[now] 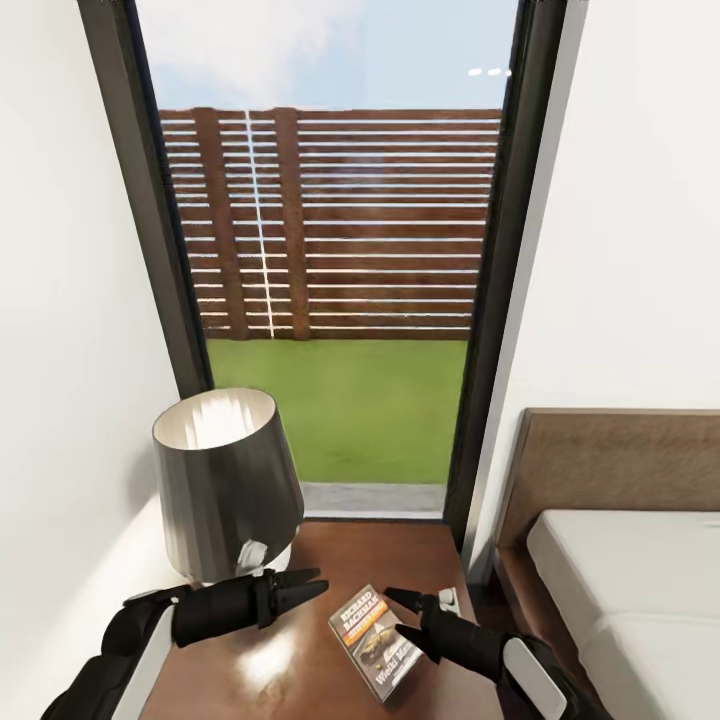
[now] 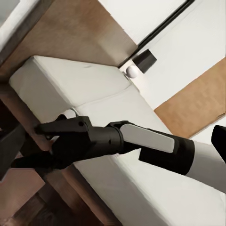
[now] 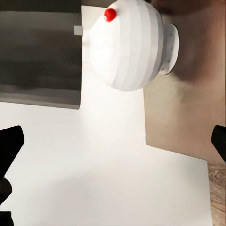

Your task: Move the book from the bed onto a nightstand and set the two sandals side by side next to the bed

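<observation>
Book (image 1: 376,648) lies flat on the nightstand (image 1: 400,560) beside the lamp (image 1: 226,480), the right pincer (image 1: 403,613) spread open at its edge, holding nothing. Best lift straight up and clear. The left pincer (image 1: 318,582) looks open, empty.

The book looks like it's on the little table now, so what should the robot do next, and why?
Probably lift the right gripper up and away. The book already lies flat on the nightstand beside the lamp, and that gripper's fingers look spread open around its edge, not clamped. The left gripper hovers nearby, holding nothing. Next come the sandals.
</observation>
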You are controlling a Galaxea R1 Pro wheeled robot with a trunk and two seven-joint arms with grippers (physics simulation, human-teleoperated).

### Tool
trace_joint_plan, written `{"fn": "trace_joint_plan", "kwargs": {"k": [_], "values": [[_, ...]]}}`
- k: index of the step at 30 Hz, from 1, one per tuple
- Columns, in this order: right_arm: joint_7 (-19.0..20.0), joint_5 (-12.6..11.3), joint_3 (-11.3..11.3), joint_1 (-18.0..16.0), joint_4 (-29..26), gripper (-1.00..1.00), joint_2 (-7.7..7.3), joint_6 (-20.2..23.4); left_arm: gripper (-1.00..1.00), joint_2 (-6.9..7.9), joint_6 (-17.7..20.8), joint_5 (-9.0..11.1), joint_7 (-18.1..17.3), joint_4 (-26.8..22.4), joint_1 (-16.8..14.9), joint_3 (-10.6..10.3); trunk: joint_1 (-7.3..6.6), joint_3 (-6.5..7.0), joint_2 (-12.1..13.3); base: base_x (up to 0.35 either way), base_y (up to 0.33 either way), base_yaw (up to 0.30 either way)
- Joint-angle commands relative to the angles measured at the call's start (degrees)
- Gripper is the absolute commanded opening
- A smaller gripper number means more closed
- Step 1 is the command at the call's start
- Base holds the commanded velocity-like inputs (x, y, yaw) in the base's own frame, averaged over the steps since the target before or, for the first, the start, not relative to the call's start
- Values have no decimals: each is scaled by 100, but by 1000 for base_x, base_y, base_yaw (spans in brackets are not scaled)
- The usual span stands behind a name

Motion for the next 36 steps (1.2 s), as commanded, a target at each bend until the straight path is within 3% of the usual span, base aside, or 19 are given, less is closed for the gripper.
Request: {"fn": "trace_joint_plan", "kwargs": {"k": [1,3,4,7,11,21,23,27,31,36], "values": [[2,-22,15,-4,7,100,-13,14,100,2,36,23,131,62,-3,-2,-23,13,39,0,0,0],[2,-7,9,-2,19,100,-100,5,100,2,-38,17,491,187,-3,-3,-67,49,119,0,0,0],[-3,-1,6,2,31,100,-348,-16,100,3,-211,14,962,300,-3,-2,-89,67,159,0,0,0],[-10,10,1,4,240,100,-721,-354,100,10,-498,14,1781,415,-3,2,-155,120,279,0,0,0],[-36,18,3,5,306,100,-890,-567,100,17,-537,18,1917,429,-3,13,-243,192,440,0,0,0],[-52,28,-1,5,640,100,-974,-916,100,20,-549,13,1980,432,-3,21,-463,372,841,0,0,0],[-64,29,3,5,860,100,-971,-1158,100,15,-555,-62,2302,439,-3,16,-507,408,921,0,0,0],[-67,32,23,5,1123,100,-968,-1225,100,12,-701,-149,2829,539,-3,-2,-594,479,1082,0,0,0],[-70,36,35,5,1299,100,-967,-1390,100,11,-1086,-168,2986,896,-3,-8,-682,551,1242,0,0,0],[-69,45,69,5,1893,100,-941,-2298,100,11,-1473,-186,3035,1336,-3,-10,-792,641,1443,0,0,0]]}}
